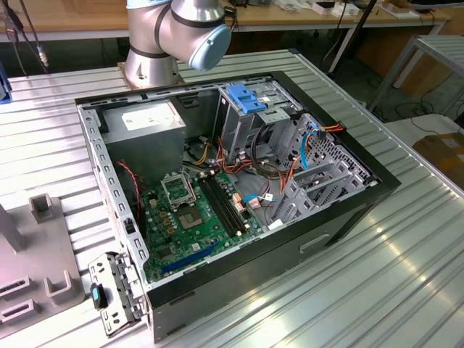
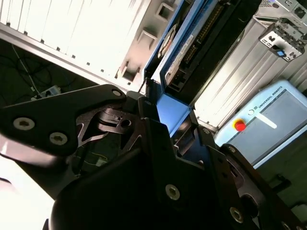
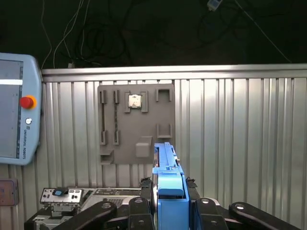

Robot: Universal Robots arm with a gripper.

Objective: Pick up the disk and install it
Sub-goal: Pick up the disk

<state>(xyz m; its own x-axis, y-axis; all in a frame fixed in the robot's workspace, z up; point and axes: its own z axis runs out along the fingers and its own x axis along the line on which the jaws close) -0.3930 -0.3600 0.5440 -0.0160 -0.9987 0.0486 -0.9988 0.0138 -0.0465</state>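
My gripper (image 3: pixel 169 197) is shut on the disk (image 3: pixel 165 167), which I see edge-on with its light-blue side rail sticking out between the black fingers (image 3: pixel 144 199). In the second wrist view the disk (image 2: pixel 192 45) reaches out from the gripper (image 2: pixel 170 115), showing blue rails, a dark body and a row of connector pins. It is held in the air, high above the ribbed metal table (image 3: pixel 240 134). The open computer case (image 1: pixel 348 217) lies on that table, with its drive cage (image 1: pixel 250 123) at the back.
A blue plastic latch (image 1: pixel 246 98) tops the drive cage. A grey fixture plate (image 3: pixel 136 124) and a loose metal bracket (image 1: pixel 112 290) lie beside the case. A teach pendant (image 3: pixel 17 110) with a red button sits at the table's edge. The arm's base (image 1: pixel 167 36) stands behind the case.
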